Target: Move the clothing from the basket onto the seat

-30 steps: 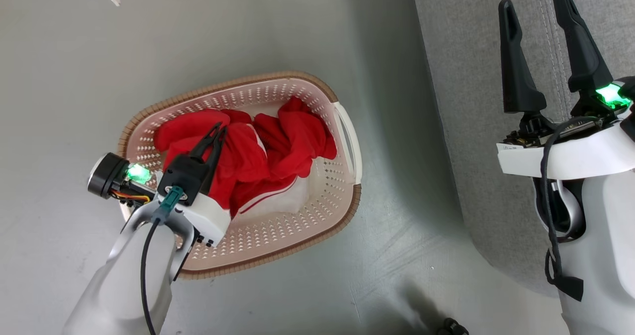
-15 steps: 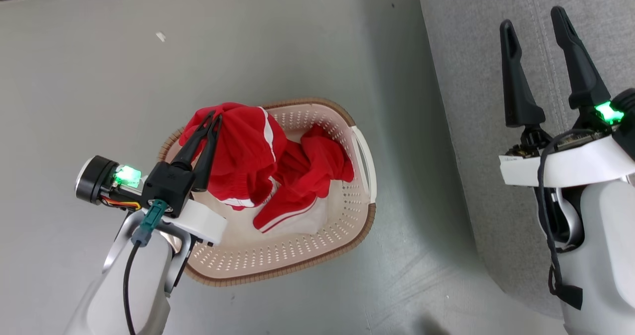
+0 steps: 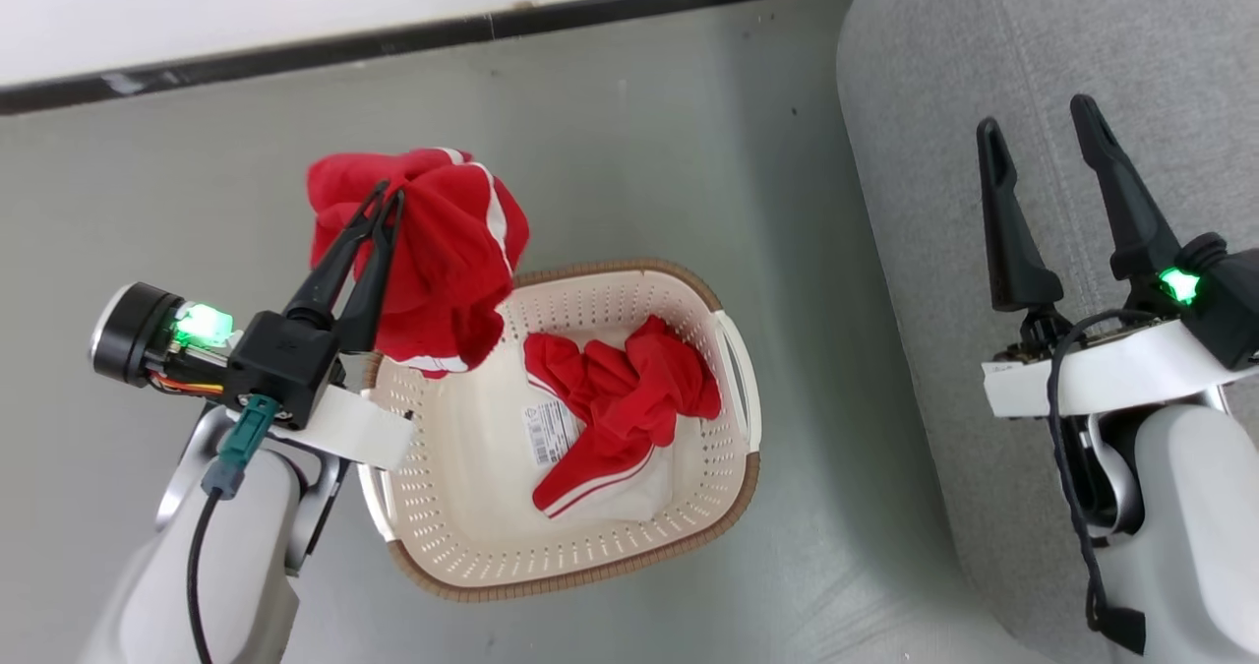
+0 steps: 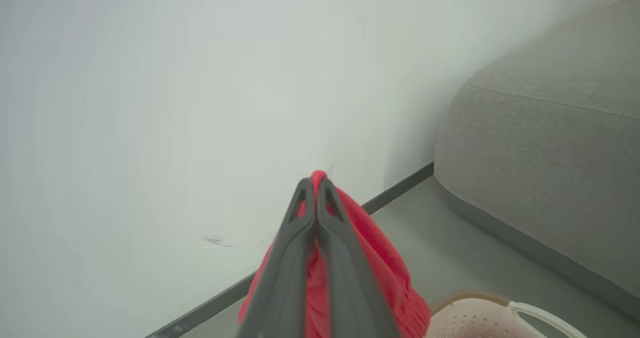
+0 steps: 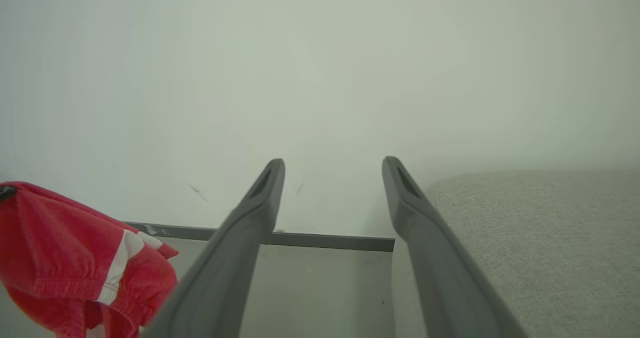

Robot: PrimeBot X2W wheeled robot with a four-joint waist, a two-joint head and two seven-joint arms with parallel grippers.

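Lifted: left gripper (image 3: pixel 386 197) pinching one garment (image 3: pixel 433 251), now clear of basket (image 3: pixel 728 330); I'll swing to seat (image 3: pixel 984 54). Right gripper (image 3: pixel 1038 118) spread, empty.

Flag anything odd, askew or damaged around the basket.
Nothing stands out. One red garment hangs bunched from the shut left hand over the basket rim; a second garment lies crumpled inside. No spill or damage shows.

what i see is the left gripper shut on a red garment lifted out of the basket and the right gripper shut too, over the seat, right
Not quite: the head view shows the right gripper open over the seat. The left gripper is shut on the red garment lifted out of the basket.
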